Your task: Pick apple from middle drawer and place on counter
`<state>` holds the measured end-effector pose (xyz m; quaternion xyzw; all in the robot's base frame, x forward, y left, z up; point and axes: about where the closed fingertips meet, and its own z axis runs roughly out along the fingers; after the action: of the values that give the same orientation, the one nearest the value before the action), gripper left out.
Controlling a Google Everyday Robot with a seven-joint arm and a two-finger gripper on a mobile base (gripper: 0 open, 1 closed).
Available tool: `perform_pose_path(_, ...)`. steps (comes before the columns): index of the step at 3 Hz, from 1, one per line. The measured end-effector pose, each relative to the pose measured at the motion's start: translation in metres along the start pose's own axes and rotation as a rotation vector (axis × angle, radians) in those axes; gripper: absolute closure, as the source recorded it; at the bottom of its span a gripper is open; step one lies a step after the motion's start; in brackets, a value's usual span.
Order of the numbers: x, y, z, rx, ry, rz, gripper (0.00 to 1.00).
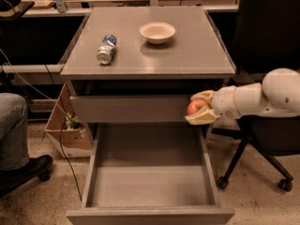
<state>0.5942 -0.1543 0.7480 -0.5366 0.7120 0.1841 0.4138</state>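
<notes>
Evidently the small round red-orange apple point(195, 106) was out of the drawer and in the air. It sat between the two tan fingers of the claw point(198, 108), one arched over its top and the other beneath it, both closed snugly onto the fruit. Apple and claw hung at the cabinet's right front corner, level with the plain grey front panel of the shut upper drawer point(126, 108). Below them was the right wall of the wide grey middle drawer tray point(150, 182), which stood pulled out with nothing on its floor.

By my reading the pick was done and the carry to the worktop was in hand. The flat, glossy grey worktop point(192, 55) lay higher than the apple. The next move would therefore call for a lift past its thin front edge, then a reach inward before lowering and letting go. The lip just above the claw looked the likeliest thing to be clipped on a straight rise.

Room to set down seemed good. A cream bowl point(157, 32) stood toward the back centre and a crumpled silver-and-blue can point(107, 49) lay at the left, leaving the right and front stretches bare. A dark office chair point(262, 139) stood close behind the white arm point(262, 97) on the right.
</notes>
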Motion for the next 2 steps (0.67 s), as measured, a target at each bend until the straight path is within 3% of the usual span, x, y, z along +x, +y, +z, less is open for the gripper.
perform_pose_path(2, -0.091, -0.030, -0.027, 0.018, -0.076, -0.081, 1.00)
